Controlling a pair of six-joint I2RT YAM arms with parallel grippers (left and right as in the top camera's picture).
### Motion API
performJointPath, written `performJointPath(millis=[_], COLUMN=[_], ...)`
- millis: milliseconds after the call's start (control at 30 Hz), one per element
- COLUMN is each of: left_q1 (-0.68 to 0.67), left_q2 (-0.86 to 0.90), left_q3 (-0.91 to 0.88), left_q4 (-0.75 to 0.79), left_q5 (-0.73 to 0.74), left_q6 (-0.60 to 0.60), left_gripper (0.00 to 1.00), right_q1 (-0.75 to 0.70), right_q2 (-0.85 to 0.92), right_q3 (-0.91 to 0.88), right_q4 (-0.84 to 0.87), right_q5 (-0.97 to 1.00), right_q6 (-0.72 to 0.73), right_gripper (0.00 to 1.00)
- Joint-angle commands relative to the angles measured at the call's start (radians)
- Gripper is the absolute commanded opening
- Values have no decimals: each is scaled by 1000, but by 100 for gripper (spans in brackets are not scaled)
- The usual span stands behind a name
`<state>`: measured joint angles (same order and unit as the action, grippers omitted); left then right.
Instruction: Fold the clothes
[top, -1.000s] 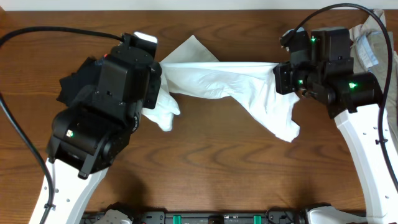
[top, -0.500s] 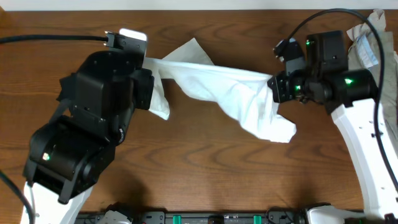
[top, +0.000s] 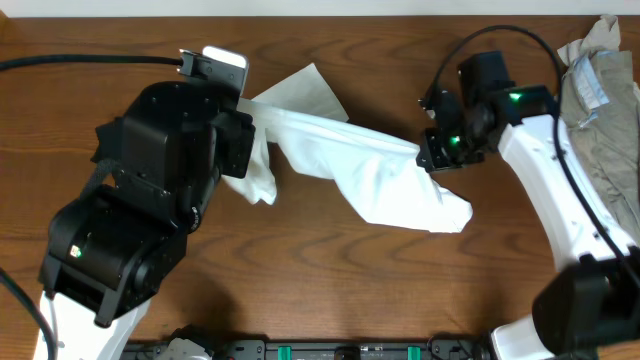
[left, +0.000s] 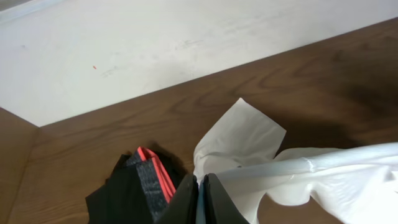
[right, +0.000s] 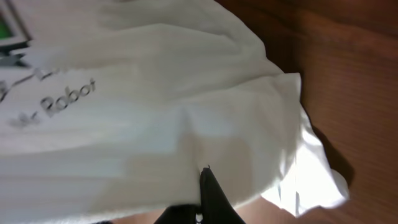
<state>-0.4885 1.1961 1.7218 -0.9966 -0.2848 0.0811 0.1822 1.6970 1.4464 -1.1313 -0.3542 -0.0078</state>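
Observation:
A white T-shirt (top: 360, 170) is strung across the table between both grippers, with its loose bulk sagging onto the wood near the right. My left gripper (top: 250, 132) is shut on the shirt's left end; in the left wrist view its fingertips (left: 200, 198) pinch white cloth (left: 311, 177). My right gripper (top: 428, 157) is shut on the right end, and its wrist view shows the fingers (right: 209, 193) buried in the shirt (right: 155, 93), which bears printed lettering. A black garment with a grey-and-red band (left: 146, 186) lies under the left arm (top: 108, 140). A khaki garment (top: 595, 95) lies at the far right.
The large black left arm housing (top: 150, 200) covers much of the table's left side. Cables run from the left edge (top: 80, 62) and over the right arm (top: 560, 150). The table's far edge meets a pale floor (left: 155, 50). Bare wood (top: 330, 290) lies toward the front.
My right gripper has moved left and toward the front with the shirt's end, but the shirt stayed taut and its bulk settled on the table. The left arm rose slightly.

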Motion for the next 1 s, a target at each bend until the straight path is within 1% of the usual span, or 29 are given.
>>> performJointPath(millis=[0, 100, 200, 267, 300, 367, 433, 600, 700, 733, 800, 900, 967], left_q1=[18, 18, 18, 18, 18, 18, 18, 18, 18, 18, 18, 18, 18], left_q2=[-25, -21, -13, -7, -5, 0, 5, 13, 13, 13, 13, 13, 13], left_q3=[45, 45, 45, 45, 45, 45, 45, 45, 45, 45, 45, 45, 45], left_q4=[18, 18, 17, 14, 13, 10, 6, 5, 3, 3, 3, 2, -2], left_q5=[-117, -117, -116, -116, -116, -116, -116, -116, -116, -116, -116, -116, -116], left_q6=[13, 13, 13, 13, 13, 12, 13, 13, 13, 13, 13, 12, 12], left_gripper=[6, 6, 6, 6, 6, 6, 6, 6, 6, 6, 6, 6, 6], right_q1=[-16, -15, -12, -11, -12, -13, -10, 35, 97, 119, 169, 229, 259], right_q2=[70, 93, 97, 97, 97, 97, 95, 95, 95, 95, 102, 129, 161], right_q3=[-3, -3, -3, -3, -3, -3, -3, -3, -19, -27, -51, -76, -88], right_q4=[43, 144, 230, 264, 270, 257, 221, 106, 104, 117, 167, 237, 284], right_q5=[148, 95, -6, -8, -8, -14, -45, -114, -99, -85, -21, 44, 60], right_q6=[19, -68, -152, -149, -135, -105, -105, -166, -169, -164, -113, -22, 48], right_gripper=[3, 4, 12, 16, 16, 16, 16, 22, 28, 31, 41, 49, 51])
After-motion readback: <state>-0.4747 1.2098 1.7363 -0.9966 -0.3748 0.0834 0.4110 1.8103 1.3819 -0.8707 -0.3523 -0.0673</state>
